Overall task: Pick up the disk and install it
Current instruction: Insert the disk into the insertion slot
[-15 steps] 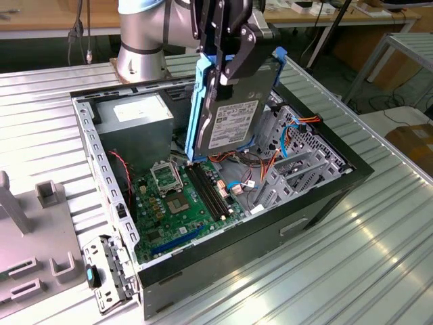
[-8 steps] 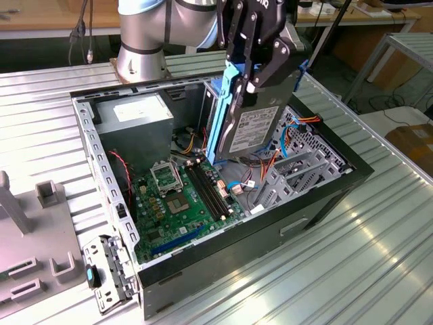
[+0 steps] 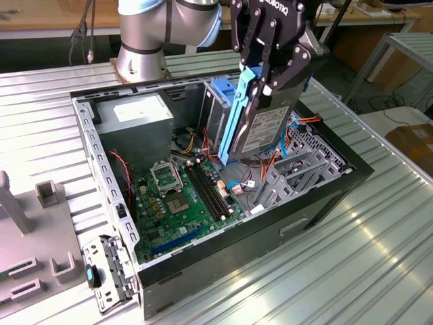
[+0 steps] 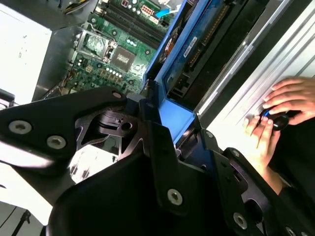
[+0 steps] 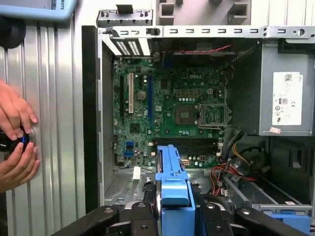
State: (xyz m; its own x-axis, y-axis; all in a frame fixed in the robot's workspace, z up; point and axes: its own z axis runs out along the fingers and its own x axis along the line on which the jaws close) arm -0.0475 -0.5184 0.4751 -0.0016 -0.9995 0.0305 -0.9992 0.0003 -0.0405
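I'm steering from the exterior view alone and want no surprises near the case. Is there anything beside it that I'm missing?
Observer: Yes. In the first wrist view a person's hands are over the ribbed table, just outside the case's black side wall.
Operator: Are they holding anything?
Observer: A small dark round object with a blue part, between both hands.
Operator: And my grip?
Observer: In the second wrist view the gripper is shut on the disk at its blue rail, with the motherboard beyond it.
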